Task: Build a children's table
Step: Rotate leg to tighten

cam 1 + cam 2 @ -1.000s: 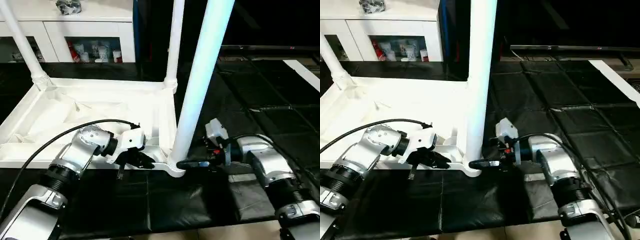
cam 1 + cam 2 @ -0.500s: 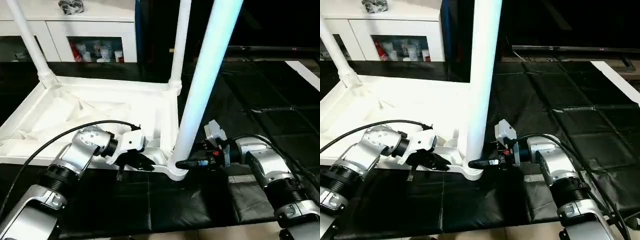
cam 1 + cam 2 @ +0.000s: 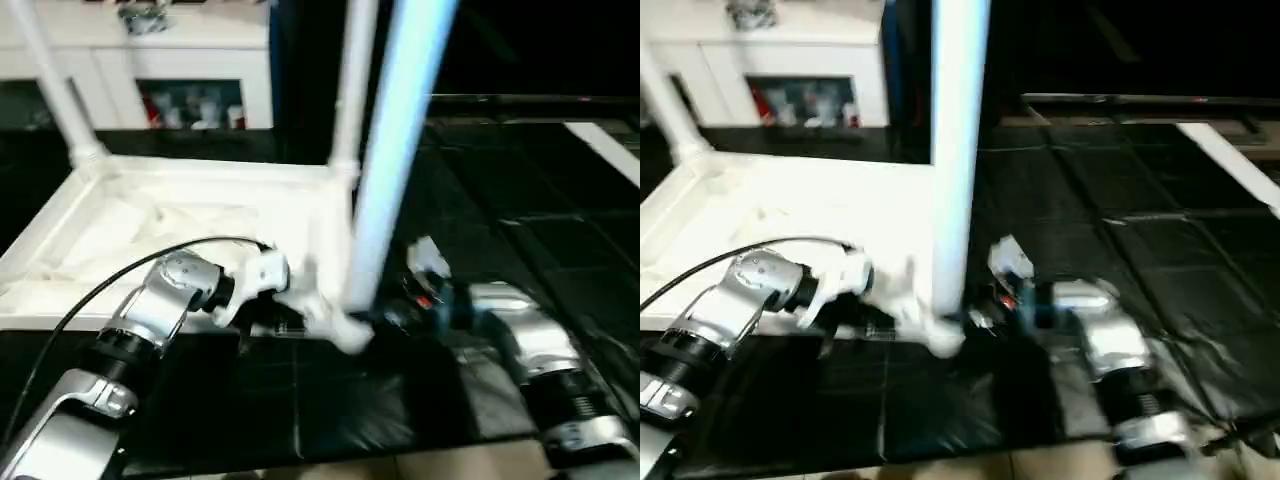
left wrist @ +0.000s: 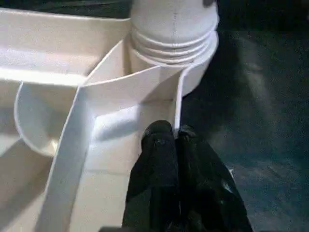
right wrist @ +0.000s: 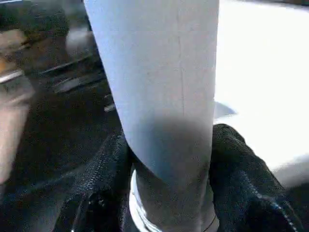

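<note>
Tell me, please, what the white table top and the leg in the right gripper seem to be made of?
Table top: looks like moulded plastic, white and smooth with a faint sheen; thin ribs and rounded corners suggest it.
Leg: likely the same white plastic, a smooth matte tube with a fine seam line along it. The right gripper closes around its base.

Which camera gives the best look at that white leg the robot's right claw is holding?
The right wrist view: the leg stands close up between the right gripper's black fingers. Both eye views show it blurred, upright in the tabletop's near corner. The left wrist view shows its ribbed base.
</note>
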Tool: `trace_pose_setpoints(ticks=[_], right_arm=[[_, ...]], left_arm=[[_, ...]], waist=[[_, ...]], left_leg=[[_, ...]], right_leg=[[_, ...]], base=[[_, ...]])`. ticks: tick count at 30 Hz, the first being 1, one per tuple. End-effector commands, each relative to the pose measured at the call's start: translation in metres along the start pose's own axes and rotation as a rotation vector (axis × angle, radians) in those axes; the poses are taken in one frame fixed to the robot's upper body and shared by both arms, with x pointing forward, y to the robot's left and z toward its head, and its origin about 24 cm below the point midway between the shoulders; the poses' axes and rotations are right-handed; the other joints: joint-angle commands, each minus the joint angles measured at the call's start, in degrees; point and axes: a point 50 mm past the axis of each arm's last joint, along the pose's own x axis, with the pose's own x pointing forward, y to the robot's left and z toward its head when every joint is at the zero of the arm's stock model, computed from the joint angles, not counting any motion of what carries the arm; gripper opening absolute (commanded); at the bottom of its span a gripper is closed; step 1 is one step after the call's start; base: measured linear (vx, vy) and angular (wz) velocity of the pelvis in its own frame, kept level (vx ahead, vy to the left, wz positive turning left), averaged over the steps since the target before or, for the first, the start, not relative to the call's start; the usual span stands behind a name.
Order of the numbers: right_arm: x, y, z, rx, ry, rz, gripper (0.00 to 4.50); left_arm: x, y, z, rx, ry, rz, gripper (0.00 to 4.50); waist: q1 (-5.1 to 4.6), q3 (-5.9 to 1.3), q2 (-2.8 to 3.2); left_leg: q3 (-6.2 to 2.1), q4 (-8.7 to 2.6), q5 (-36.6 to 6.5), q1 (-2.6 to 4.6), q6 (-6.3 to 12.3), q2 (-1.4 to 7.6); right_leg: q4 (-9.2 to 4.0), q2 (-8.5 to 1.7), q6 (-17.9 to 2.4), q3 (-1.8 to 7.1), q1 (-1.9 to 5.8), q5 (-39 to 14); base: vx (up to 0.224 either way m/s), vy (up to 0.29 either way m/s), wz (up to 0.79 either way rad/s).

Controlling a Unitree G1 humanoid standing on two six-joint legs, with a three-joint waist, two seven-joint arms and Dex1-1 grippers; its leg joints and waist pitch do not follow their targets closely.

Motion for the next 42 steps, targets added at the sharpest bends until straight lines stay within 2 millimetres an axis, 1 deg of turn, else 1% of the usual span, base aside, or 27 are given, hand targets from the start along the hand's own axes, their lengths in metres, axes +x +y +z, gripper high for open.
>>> trace_pose_setpoints(ticks=[1,2,4,5,6,7,8,9,10,11,12,14,16,17,18,20,23,25,30,31,32,33,34,36,38,39,42], right_arm=[[0.030,0.011,-0.001,0.045,-0.004,-0.031,1.96],[0.040,0.010,0.001,0.056,-0.013,-0.099,1.96],[0.049,0.009,0.003,0.064,-0.017,-0.150,1.96],[0.062,0.007,0.007,0.080,-0.021,-0.216,1.96],[0.066,0.007,0.009,0.082,-0.020,-0.236,1.96],[0.066,0.007,0.009,0.082,-0.020,-0.236,1.96],[0.077,0.007,0.014,0.090,-0.010,-0.279,1.96],[0.079,0.007,0.015,0.092,-0.008,-0.289,1.96],[0.080,0.007,0.016,0.092,-0.006,-0.293,1.96],[0.084,0.007,0.018,0.090,0.000,-0.305,1.96],[0.088,0.007,0.020,0.075,0.007,-0.308,1.96],[0.093,0.008,0.024,0.050,0.004,-0.301,1.96],[0.093,0.010,0.026,0.058,-0.016,-0.281,2.50],[0.091,0.009,0.025,0.059,-0.020,-0.282,2.63],[0.088,0.008,0.024,0.061,-0.024,-0.283,2.66],[0.083,0.006,0.021,0.054,-0.023,-0.284,2.87],[0.069,0.003,0.017,0.037,-0.026,-0.269,3.14],[0.052,-0.001,0.013,0.018,-0.033,-0.254,3.27],[0.022,-0.008,0.013,-0.016,-0.044,-0.210,3.78],[0.015,-0.008,0.014,-0.041,-0.046,-0.187,3.78],[0.015,-0.008,0.014,-0.041,-0.046,-0.187,3.78],[0.007,-0.007,0.016,-0.069,-0.045,-0.134,3.91],[0.002,-0.008,0.017,-0.079,-0.037,-0.115,4.01],[-0.006,-0.009,0.018,-0.092,-0.019,-0.080,4.10],[-0.013,-0.010,0.020,-0.111,0.003,-0.027,4.23],[-0.016,-0.009,0.020,-0.115,0.018,0.012,4.37],[-0.021,-0.006,0.021,-0.111,0.044,0.109,4.37]], left_arm=[[0.025,0.001,0.029,-0.004,-0.093,0.047,0.00],[0.031,0.005,0.037,-0.040,-0.121,0.105,0.00],[0.037,0.008,0.043,-0.072,-0.145,0.150,0.00],[0.045,0.012,0.052,-0.123,-0.177,0.220,0.00],[0.048,0.014,0.055,-0.140,-0.186,0.244,0.00],[0.048,0.014,0.055,-0.140,-0.186,0.244,0.00],[0.052,0.018,0.063,-0.162,-0.200,0.306,0.00],[0.053,0.019,0.065,-0.166,-0.203,0.322,0.00],[0.053,0.019,0.065,-0.168,-0.205,0.329,0.00],[0.053,0.021,0.068,-0.177,-0.209,0.351,0.00],[0.052,0.023,0.070,-0.179,-0.214,0.371,0.00],[0.051,0.025,0.072,-0.179,-0.218,0.388,0.00],[0.048,0.025,0.070,-0.163,-0.206,0.382,0.00],[0.047,0.025,0.068,-0.156,-0.202,0.376,0.00],[0.046,0.025,0.066,-0.146,-0.195,0.367,0.00],[0.044,0.024,0.063,-0.140,-0.191,0.356,0.00],[0.040,0.022,0.057,-0.116,-0.177,0.318,0.00],[0.036,0.020,0.051,-0.085,-0.164,0.276,0.00],[0.027,0.018,0.041,-0.036,-0.137,0.208,0.00],[0.024,0.017,0.038,-0.022,-0.130,0.186,0.00],[0.024,0.017,0.038,-0.022,-0.130,0.186,0.00],[0.019,0.015,0.034,-0.004,-0.118,0.152,0.00],[0.017,0.013,0.032,0.014,-0.112,0.122,0.00],[0.013,0.008,0.027,0.052,-0.102,0.059,0.00],[0.008,0.003,0.021,0.086,-0.079,-0.009,0.00],[0.006,0.001,0.018,0.099,-0.066,-0.045,0.00],[0.002,-0.004,0.013,0.125,-0.043,-0.118,0.00]], waist=[[-0.32,-2.99,0.55],[-1.14,-3.00,0.28],[-1.62,-3.16,0.30],[-2.23,-3.19,0.28],[-2.50,-3.37,0.32],[-2.50,-3.37,0.32],[-2.70,-3.47,0.29],[-2.75,-3.44,0.59],[-2.87,-3.63,0.49],[-3.00,-3.81,0.37],[-2.95,-3.78,0.38],[-2.86,-4.10,0.40],[-2.79,-4.16,0.48],[-2.71,-4.28,0.50],[-2.66,-4.34,0.81],[-2.68,-4.36,0.71],[-2.59,-4.24,0.71],[-2.40,-4.11,0.72],[-2.22,-3.89,0.75],[-2.14,-3.84,1.01],[-2.03,-3.88,0.91],[-1.80,-3.90,1.66],[-1.84,-3.91,1.21],[-1.42,-4.05,1.29],[-1.03,-4.03,1.35],[-0.91,-4.02,1.19],[-0.49,-3.98,1.29]], left_leg=[[-0.56,-4.49,-19.39,0.88,-1.59,1.00],[-0.84,-4.55,-20.03,0.56,-1.84,0.77],[-1.01,-4.56,-19.79,0.44,-1.86,0.74],[-1.04,-4.54,-19.67,0.19,-1.52,0.57],[-0.96,-4.45,-19.36,0.52,-1.11,0.57],[-0.96,-4.45,-19.36,0.52,-1.11,0.57],[-0.78,-4.41,-18.01,0.33,-0.27,0.61],[-0.78,-4.46,-17.80,0.20,-0.13,0.59],[-0.77,-4.46,-17.22,0.18,-0.04,0.67],[-0.73,-4.44,-15.90,-0.16,0.24,0.64],[-0.74,-4.48,-15.39,-0.22,0.40,0.71],[-0.51,-4.23,-12.87,-0.24,1.01,0.77],[-0.33,-4.09,-10.72,-0.34,1.73,0.78],[-0.30,-4.01,-9.33,-0.35,2.22,0.81],[-0.29,-3.99,-8.74,-0.25,2.44,0.83],[-0.21,-3.95,-7.63,-0.30,3.21,0.85],[-0.18,-4.06,-8.68,-0.21,3.34,0.91],[-0.19,-4.17,-10.48,-0.12,3.19,1.03],[-0.20,-4.32,-12.73,0.07,2.59,1.13],[-0.15,-4.33,-13.26,0.15,2.62,1.23],[-0.19,-4.31,-13.06,-0.01,2.54,1.24],[-0.33,-4.33,-12.83,0.02,2.37,1.22],[-0.22,-4.28,-13.12,-0.04,2.45,1.24],[-0.25,-4.17,-12.11,-0.08,2.84,1.26],[-0.06,-4.10,-11.04,0.00,3.03,1.43],[-0.03,-4.08,-11.39,0.07,3.16,1.42],[0.00,-4.14,-11.75,0.11,3.16,1.58]], right_leg=[[-6.14,-3.61,-7.06,2.42,2.10,-31.01],[-6.73,-3.57,-5.03,2.01,2.37,-33.94],[-6.79,-3.57,-4.53,1.89,2.44,-33.76],[-6.81,-3.33,-4.51,1.70,2.44,-32.77],[-6.90,-3.35,-5.15,1.84,2.23,-31.33],[-6.90,-3.35,-5.15,1.84,2.23,-31.33],[-6.59,-3.21,-6.70,2.06,2.30,-27.56],[-6.48,-3.16,-7.09,2.06,2.39,-26.69],[-6.24,-3.09,-7.64,2.12,2.47,-24.71],[-5.85,-3.04,-8.28,2.22,2.71,-22.10],[-5.77,-3.07,-8.55,2.26,2.78,-21.07],[-5.15,-3.06,-10.42,2.50,2.88,-15.73],[-4.70,-2.97,-11.77,2.59,3.02,-11.07],[-4.31,-2.92,-12.69,2.64,3.16,-8.23],[-4.16,-2.89,-13.18,2.65,3.14,-6.91],[-3.88,-2.89,-14.31,2.68,3.35,-3.63],[-4.05,-3.01,-14.49,2.68,3.44,-4.72],[-4.34,-3.08,-13.98,2.72,3.46,-7.25],[-4.83,-3.08,-13.10,2.74,3.30,-10.96],[-4.89,-3.09,-13.22,2.80,3.16,-11.12],[-4.72,-3.08,-13.35,2.79,3.30,-10.81],[-4.67,-3.16,-13.44,2.75,3.33,-10.57],[-4.73,-3.06,-13.47,2.74,3.34,-10.28],[-4.38,-3.08,-14.04,2.72,3.47,-8.87],[-4.17,-2.97,-14.64,2.72,3.18,-7.36],[-4.22,-2.95,-14.75,2.67,3.14,-7.69],[-4.13,-3.01,-14.93,2.70,3.09,-8.40]], base=[[0.000,0.000,0.00],[0.000,0.000,0.00],[0.000,0.000,0.00],[0.000,0.000,0.00],[0.000,0.000,0.00],[0.000,0.000,0.00],[0.000,0.000,0.00],[0.000,0.000,0.00],[0.000,0.000,0.00],[0.000,0.000,0.00],[0.000,0.000,0.00],[0.000,0.000,0.00],[0.025,-0.004,0.01],[0.052,-0.005,0.02],[0.052,-0.005,0.02],[0.000,0.000,0.00],[0.000,0.000,0.00],[0.000,0.000,0.00],[0.000,0.000,0.00],[0.000,0.000,0.00],[0.000,0.000,0.00],[0.000,0.000,0.00],[0.000,0.000,0.00],[0.000,0.000,0.00],[0.000,0.000,0.00],[0.000,0.000,0.00],[0.000,0.000,0.00]])
